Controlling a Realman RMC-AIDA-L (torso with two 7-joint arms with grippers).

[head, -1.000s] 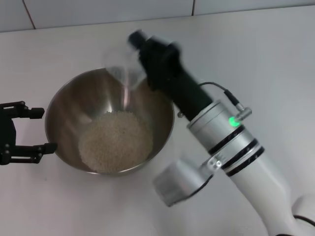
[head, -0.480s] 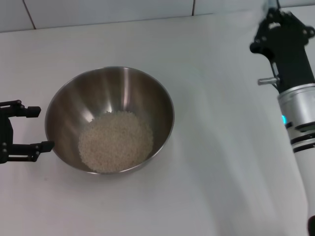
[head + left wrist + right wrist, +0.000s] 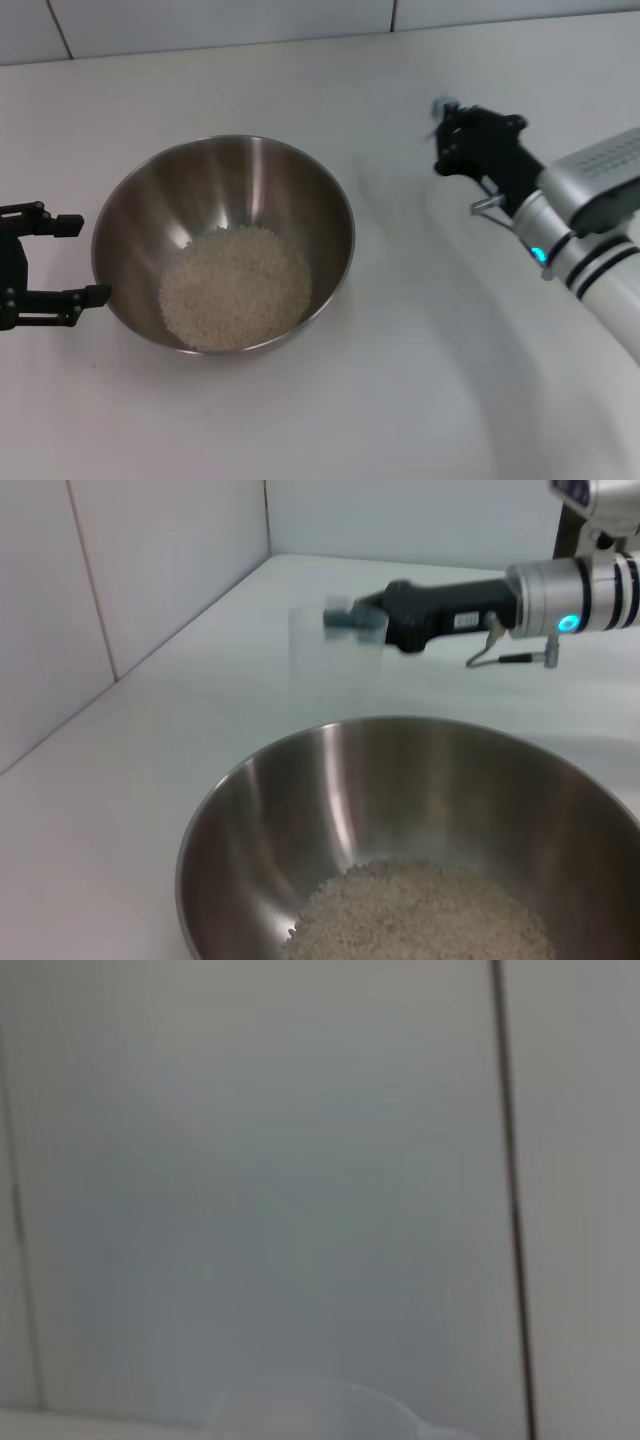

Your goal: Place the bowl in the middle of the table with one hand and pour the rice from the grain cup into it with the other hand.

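Observation:
The steel bowl (image 3: pixel 225 190) stands on the white table (image 3: pixel 300 420), left of the middle, with a heap of rice (image 3: pixel 235 288) in its bottom; both also show in the left wrist view, the bowl (image 3: pixel 300 810) and the rice (image 3: pixel 420 915). My left gripper (image 3: pixel 80 260) is open and empty just beside the bowl's left rim. My right gripper (image 3: pixel 442 135) is to the right of the bowl, above the table. In the left wrist view it (image 3: pixel 355 625) is shut on the clear grain cup (image 3: pixel 320 655), which looks empty and blurred. The cup's rim (image 3: pixel 320 1410) shows in the right wrist view.
A tiled wall (image 3: pixel 220 20) runs along the table's back edge. My right arm (image 3: pixel 590 250) reaches in from the right side over the table. Bare tabletop lies in front of and to the right of the bowl.
My right gripper with the cup has left the spot over the bowl, swung to the far right, then come back partway to the bowl's right. The bowl and left gripper have not moved.

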